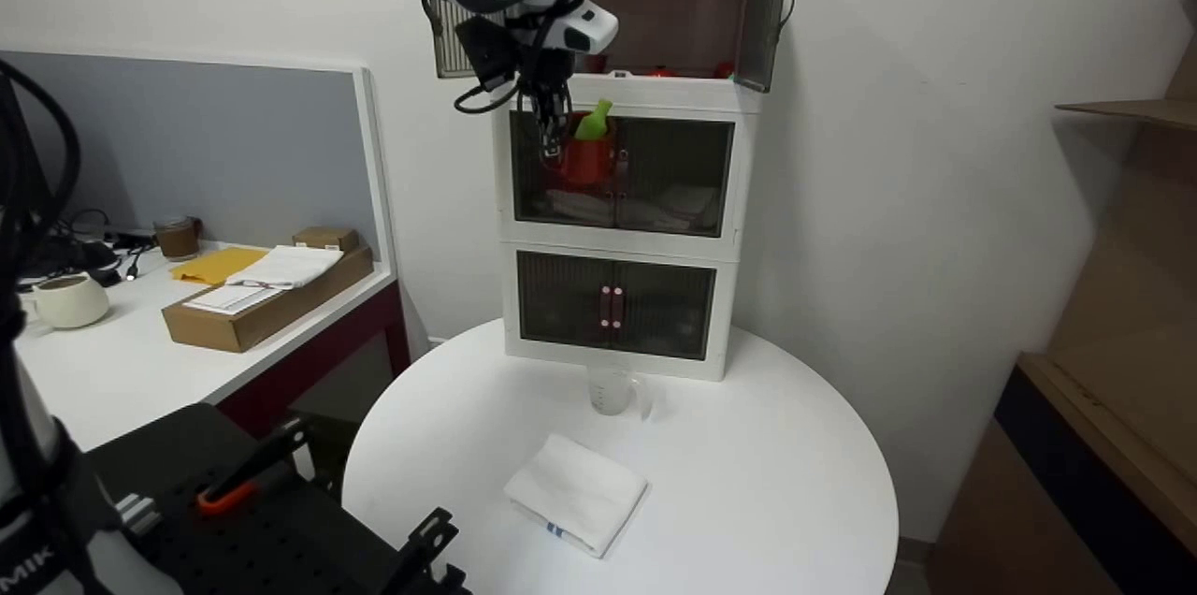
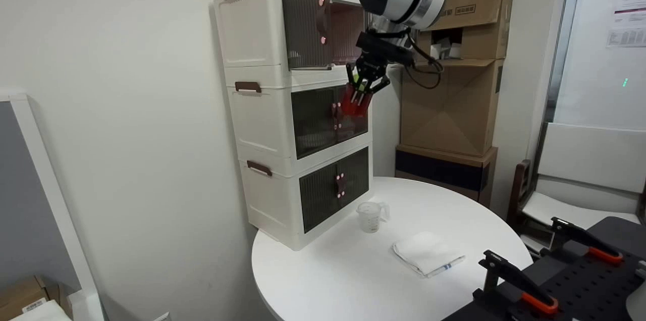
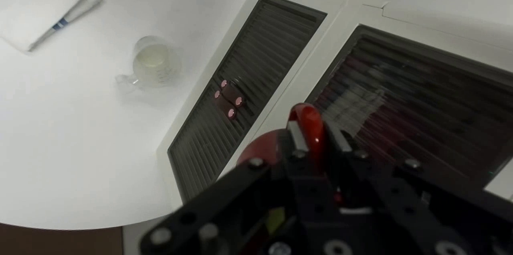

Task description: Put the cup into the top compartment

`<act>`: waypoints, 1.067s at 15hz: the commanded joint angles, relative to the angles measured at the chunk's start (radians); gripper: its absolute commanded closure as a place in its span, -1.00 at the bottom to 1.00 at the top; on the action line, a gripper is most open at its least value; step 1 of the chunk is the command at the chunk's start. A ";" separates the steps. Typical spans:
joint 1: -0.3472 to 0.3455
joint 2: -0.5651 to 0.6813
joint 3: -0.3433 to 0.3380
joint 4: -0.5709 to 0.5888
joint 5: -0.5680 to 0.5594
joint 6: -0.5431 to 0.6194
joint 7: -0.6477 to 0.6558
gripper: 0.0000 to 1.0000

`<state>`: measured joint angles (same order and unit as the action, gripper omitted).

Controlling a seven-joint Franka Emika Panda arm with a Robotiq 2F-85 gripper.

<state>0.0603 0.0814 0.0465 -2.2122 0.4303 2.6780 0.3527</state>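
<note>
The red cup (image 1: 587, 166) hangs in front of the middle section of the white cabinet, with a green thing (image 1: 594, 120) sticking out of its top. It also shows in an exterior view (image 2: 355, 105). In the wrist view only part of the cup (image 3: 259, 148) shows behind the fingers. My gripper (image 1: 552, 146) is shut on the cup's handle (image 3: 314, 130), the handle loop lying between the two fingers (image 3: 318, 138). The top compartment (image 1: 669, 1) has a dark reddish-brown inside and both doors swung open. The cup is below its floor level and outside it.
The open door (image 1: 767, 6) juts forward; the opposite door shows too (image 2: 308, 23). Small red things (image 1: 660, 71) sit inside the top compartment. Two shut glass-fronted sections (image 1: 615, 305) lie below. A translucent cup (image 2: 370, 217) and folded white cloth (image 2: 426, 253) are on the round table.
</note>
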 commanded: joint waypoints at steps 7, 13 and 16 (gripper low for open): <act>-0.013 -0.099 -0.007 0.109 0.335 -0.068 -0.172 0.93; -0.030 -0.040 -0.022 0.226 0.478 -0.140 -0.240 0.93; -0.044 -0.001 -0.028 0.290 0.446 -0.180 -0.204 0.93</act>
<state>0.0284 0.0293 0.0279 -2.0121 0.8749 2.5531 0.1382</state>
